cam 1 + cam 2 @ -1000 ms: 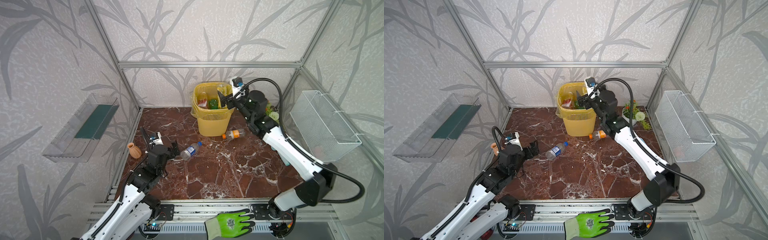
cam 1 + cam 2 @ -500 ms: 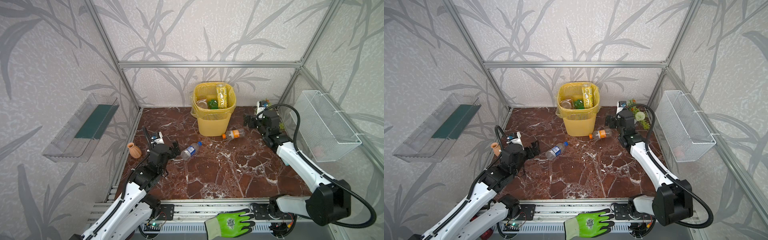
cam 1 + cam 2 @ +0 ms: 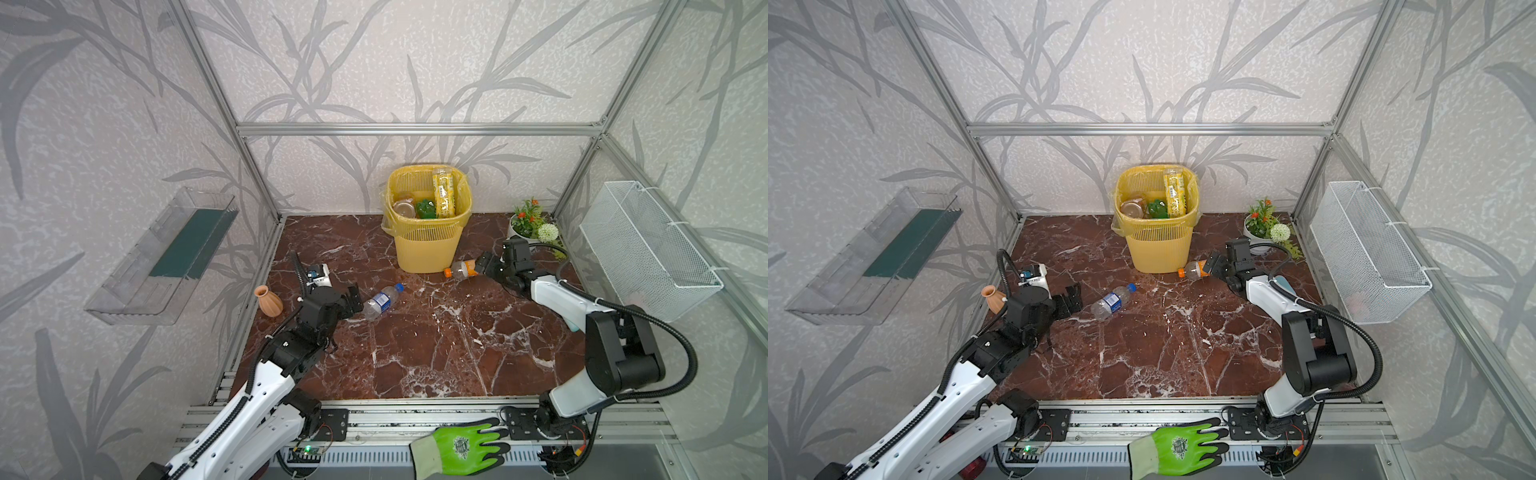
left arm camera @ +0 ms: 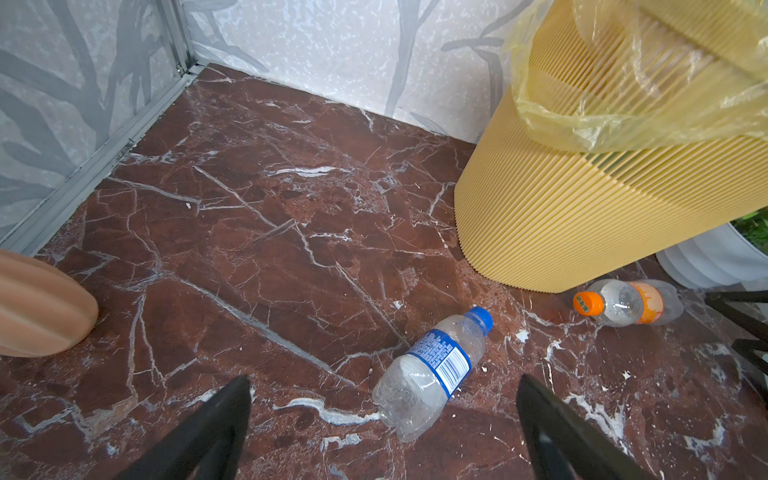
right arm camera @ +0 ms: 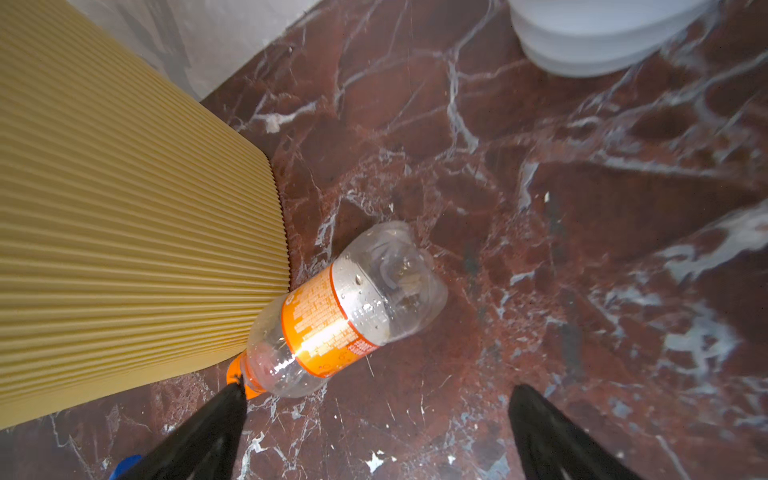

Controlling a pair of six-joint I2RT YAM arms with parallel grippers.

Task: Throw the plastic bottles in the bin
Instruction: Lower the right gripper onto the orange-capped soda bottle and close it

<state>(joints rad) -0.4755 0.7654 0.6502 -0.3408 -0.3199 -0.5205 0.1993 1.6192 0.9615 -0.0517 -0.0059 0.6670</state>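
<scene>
Two plastic bottles are lying on their sides on the red marble surface [image 3: 415, 353]. The blue-labelled bottle [image 3: 380, 300] is resting left of centre, its base just beside the left gripper [image 3: 354, 298], whose jaws are standing spread and empty. The orange-labelled bottle [image 3: 462, 268] is lying against the foot of the yellow bin [image 3: 424, 249], which is standing at the middle of the back edge. The right gripper [image 3: 484, 264] is hovering just beside it, jaws spread wide, gripping nothing. Inside the bin, a yellow-labelled bottle [image 3: 444, 193] is leaning upright beside a green bottle [image 3: 424, 208] and a clear bottle [image 3: 404, 207].
</scene>
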